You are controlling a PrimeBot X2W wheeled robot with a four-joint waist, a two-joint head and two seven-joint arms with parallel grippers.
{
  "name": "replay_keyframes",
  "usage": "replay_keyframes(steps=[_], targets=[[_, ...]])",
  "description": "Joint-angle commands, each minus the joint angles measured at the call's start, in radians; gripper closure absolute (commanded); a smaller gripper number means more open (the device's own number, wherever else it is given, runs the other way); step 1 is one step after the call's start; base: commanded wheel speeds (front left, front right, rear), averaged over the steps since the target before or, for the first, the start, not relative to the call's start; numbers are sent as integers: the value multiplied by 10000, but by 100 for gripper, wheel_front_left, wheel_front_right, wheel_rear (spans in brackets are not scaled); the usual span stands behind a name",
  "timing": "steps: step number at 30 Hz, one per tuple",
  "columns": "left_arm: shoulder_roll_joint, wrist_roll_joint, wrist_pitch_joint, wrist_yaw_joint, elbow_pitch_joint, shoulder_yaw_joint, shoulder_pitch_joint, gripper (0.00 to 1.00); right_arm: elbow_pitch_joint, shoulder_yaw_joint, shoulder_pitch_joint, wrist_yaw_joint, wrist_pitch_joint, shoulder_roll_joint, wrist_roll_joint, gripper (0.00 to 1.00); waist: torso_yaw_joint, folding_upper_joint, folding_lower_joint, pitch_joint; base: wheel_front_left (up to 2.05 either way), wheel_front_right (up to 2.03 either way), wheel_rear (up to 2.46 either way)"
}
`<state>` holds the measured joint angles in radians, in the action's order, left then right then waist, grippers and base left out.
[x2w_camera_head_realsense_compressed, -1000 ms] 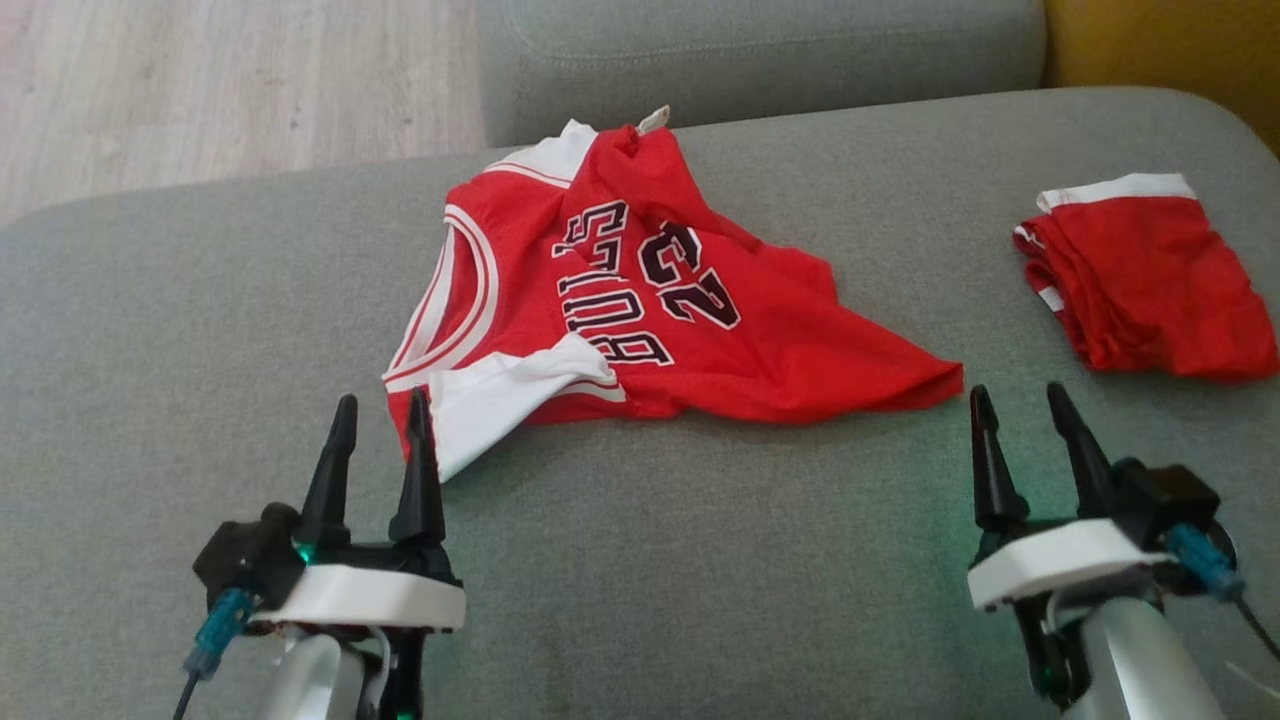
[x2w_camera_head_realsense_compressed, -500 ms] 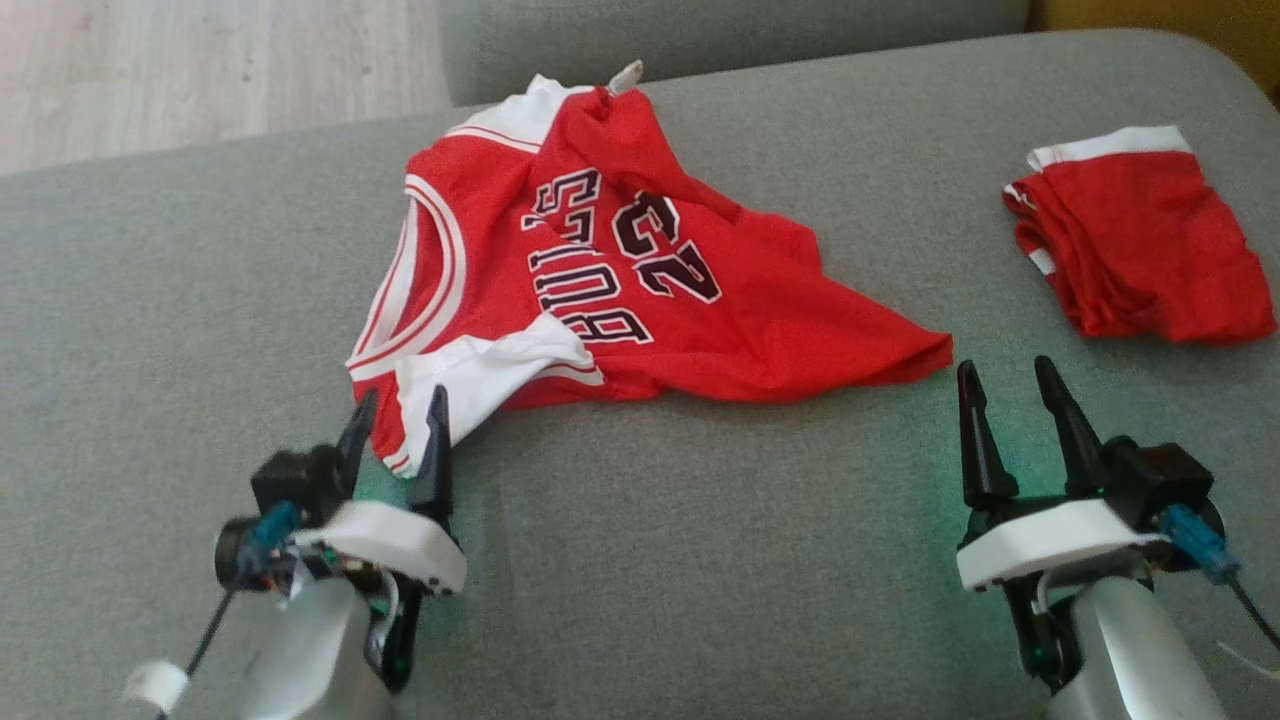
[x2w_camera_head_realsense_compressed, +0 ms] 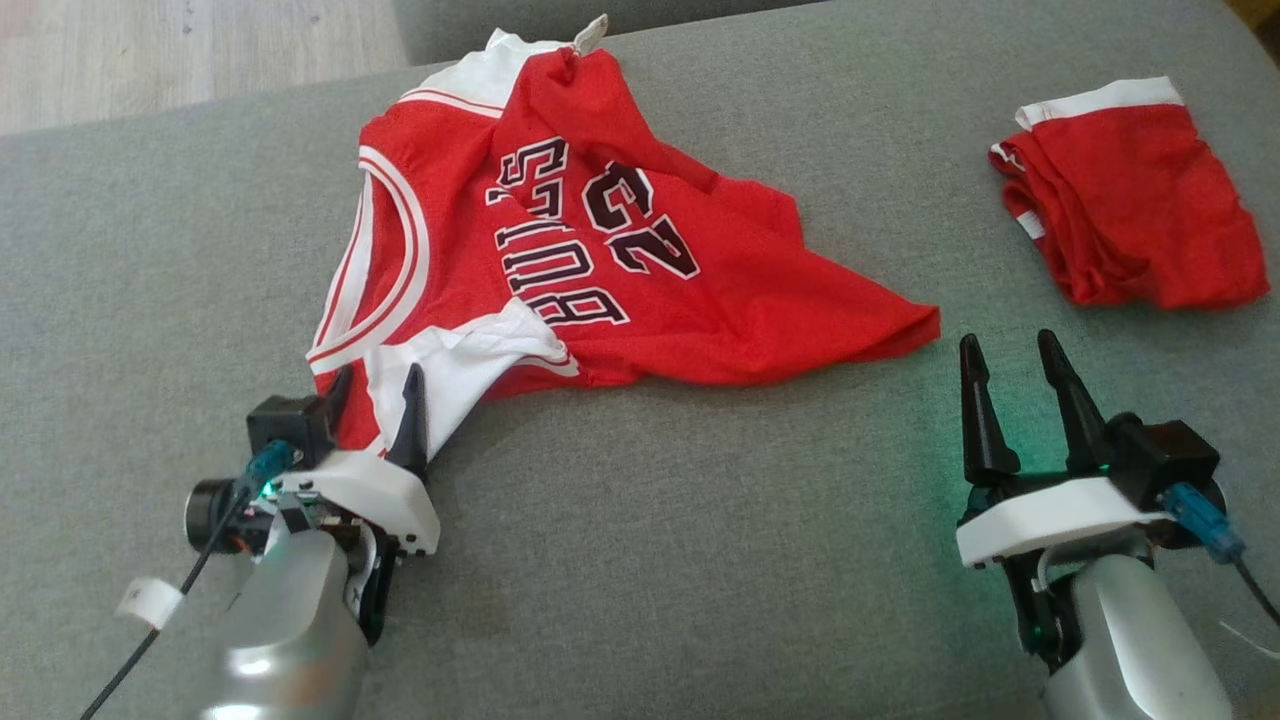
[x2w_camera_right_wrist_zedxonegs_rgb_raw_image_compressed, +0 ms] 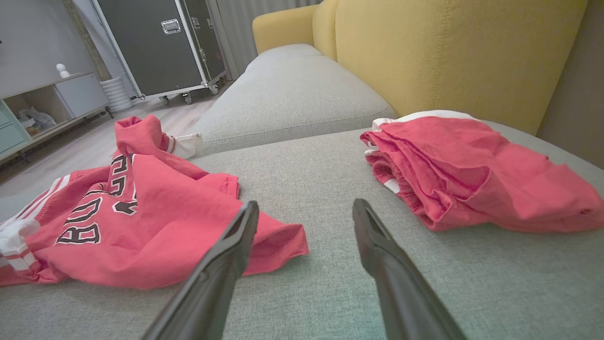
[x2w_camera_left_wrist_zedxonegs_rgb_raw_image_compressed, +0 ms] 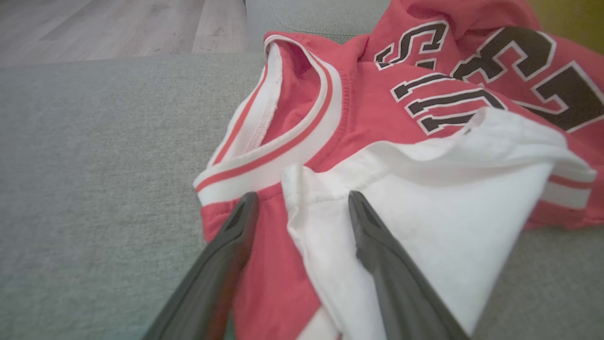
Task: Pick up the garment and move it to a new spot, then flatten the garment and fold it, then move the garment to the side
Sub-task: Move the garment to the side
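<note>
The garment (x2w_camera_head_realsense_compressed: 600, 250) is a red basketball jersey with white trim and black lettering, lying crumpled on the grey sofa cushion (x2w_camera_head_realsense_compressed: 700, 520). My left gripper (x2w_camera_head_realsense_compressed: 376, 385) is open at its near left corner. In the left wrist view the left gripper (x2w_camera_left_wrist_zedxonegs_rgb_raw_image_compressed: 302, 198) straddles the red shoulder and the edge of the white panel of the garment (x2w_camera_left_wrist_zedxonegs_rgb_raw_image_compressed: 368, 108), fingers low over the cloth. My right gripper (x2w_camera_head_realsense_compressed: 1006, 345) stands open on the cushion just right of the jersey's hem corner, not touching it. The right wrist view shows the right gripper (x2w_camera_right_wrist_zedxonegs_rgb_raw_image_compressed: 306, 205) with that corner of the garment (x2w_camera_right_wrist_zedxonegs_rgb_raw_image_compressed: 155, 222) by its left finger.
A folded red piece with a white band (x2w_camera_head_realsense_compressed: 1130, 200) lies at the cushion's right, also as the folded red piece (x2w_camera_right_wrist_zedxonegs_rgb_raw_image_compressed: 472, 174). Wooden floor (x2w_camera_head_realsense_compressed: 150, 50) lies beyond the cushion's far left edge. A yellow backrest (x2w_camera_right_wrist_zedxonegs_rgb_raw_image_compressed: 448, 47) and a second grey cushion (x2w_camera_right_wrist_zedxonegs_rgb_raw_image_compressed: 292, 85) stand behind.
The head camera has tilted, shifting the whole picture. My left gripper has moved down and tilted until its open fingers straddle the jersey's near corner. The right gripper has stayed beside the hem.
</note>
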<state>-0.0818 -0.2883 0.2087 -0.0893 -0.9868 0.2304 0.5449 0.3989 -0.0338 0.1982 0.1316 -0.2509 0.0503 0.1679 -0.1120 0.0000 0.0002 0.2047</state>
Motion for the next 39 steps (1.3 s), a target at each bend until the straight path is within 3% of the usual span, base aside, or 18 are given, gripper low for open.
replay_keyframes(steps=[1, 4, 6, 7, 13, 18, 23, 27, 33, 34, 39], targets=[[-250, 64, 118, -36, 65, -158, 422, 0, -346, -224, 352, -9, -108, -1, 92, 0, 8, 0, -2, 0, 0, 0, 0], [-205, 46, 228, -131, -149, -31, 507, 0, -287, -172, 351, -9, -108, -1, 56, 0, 43, 0, -2, -42, 0, 0, 0], [-164, 30, 295, -209, -242, 87, 543, 78, -233, -165, 374, -9, -108, -1, 20, 0, 73, 0, -2, -79, 0, 0, 0], [-150, 29, 331, -242, -269, 152, 555, 100, -211, -166, 389, -9, -108, -1, 3, 0, 90, 0, -2, -102, 0, 0, 0], [-331, 71, 515, -335, 430, 260, 738, 100, -161, -123, 438, -9, -109, -1, -36, 0, 229, 0, -2, -224, 0, 0, 0], [-703, 405, 526, -379, 2452, 349, 344, 100, 82, 14, 301, -9, -109, -1, 83, 0, 438, 0, -2, -493, 0, 0, 0], [-1346, 661, 528, -407, 4102, 1030, -360, 100, 198, 77, 243, -9, -109, -1, 160, 0, 801, 0, -2, -816, 0, 0, 0], [-2287, 539, 529, -411, 5095, 2202, -954, 100, 287, 41, 203, -9, -109, -1, 225, 0, 1081, 0, -2, -1114, 0, 0, 0], [-4168, 96, 487, -412, 6291, 4232, -1580, 100, 474, -95, 88, -9, -109, -1, 324, 0, 1436, 0, -2, -1462, 0, 0, 0], [-4168, 96, 487, -412, 6291, 4232, -1580, 100, 474, -95, 88, -9, -109, -1, 324, 0, 1436, 0, -2, -1462, 0, 0, 0], [-5375, -359, 157, -413, 6608, 4909, -1998, 100, 627, -156, 16, -9, -109, -1, 368, 0, 1582, 0, -2, -1673, 0, 0, 0]])
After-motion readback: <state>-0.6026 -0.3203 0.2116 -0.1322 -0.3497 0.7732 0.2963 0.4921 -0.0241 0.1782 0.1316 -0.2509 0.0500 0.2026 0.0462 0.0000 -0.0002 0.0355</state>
